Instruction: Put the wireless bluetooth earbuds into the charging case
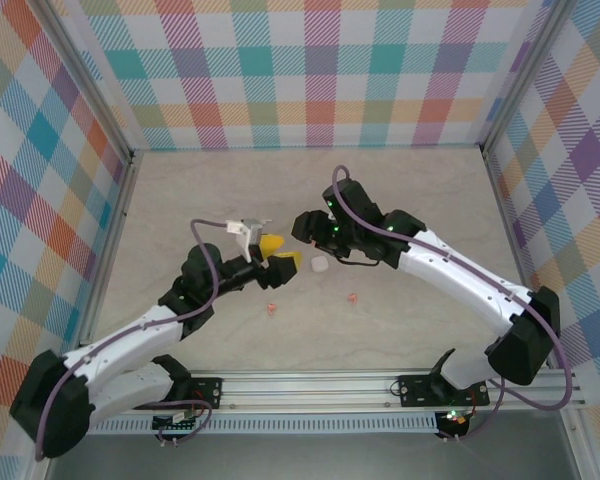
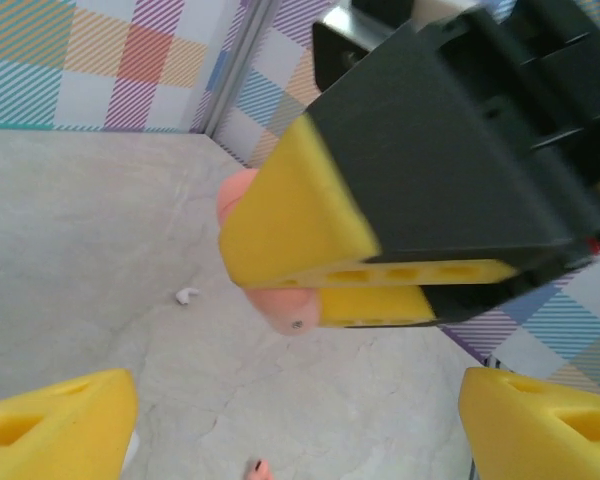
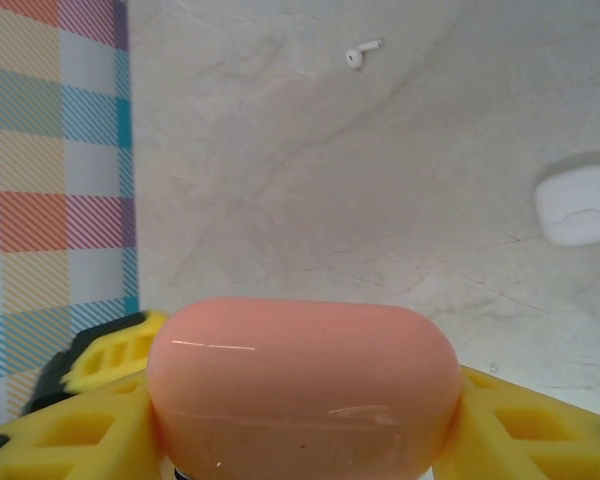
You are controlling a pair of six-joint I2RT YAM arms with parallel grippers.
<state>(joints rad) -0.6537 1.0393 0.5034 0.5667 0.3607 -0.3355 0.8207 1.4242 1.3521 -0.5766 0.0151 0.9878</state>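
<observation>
Two tools: the right gripper (image 2: 295, 275) is clamping its yellow foam fingers on the coral-pink rounded plastic charging case (image 3: 300, 385) and holding it off the table. The left gripper (image 2: 300, 430) is moving and closing, its fingers still wide apart, nothing between them, facing that case.
Case lid: it is looking shut from the right wrist view, though I cannot tell for sure.
Earbuds: one coral-pink earbud (image 1: 271, 309) and a second coral-pink earbud (image 1: 352, 297) are lying on the pale marbled tabletop (image 1: 430, 200) nearer the arm bases. One small white earbud (image 3: 361, 53) is lying apart on bare surface.
Risk, slip: the case is smooth and rounded, so a push from the left fingers is likely to twist it or squeeze it out of the foam.
Risk, collision: both sets of fingers are crowding one spot, so any misjudged approach is risking finger striking finger.
Risk, buds: they are tiny and are likely to roll or skid if nudged.
Nearby: the white rounded plastic case (image 1: 319, 265) is sitting on the table just beside the grippers, where a descending finger could knock it.
</observation>
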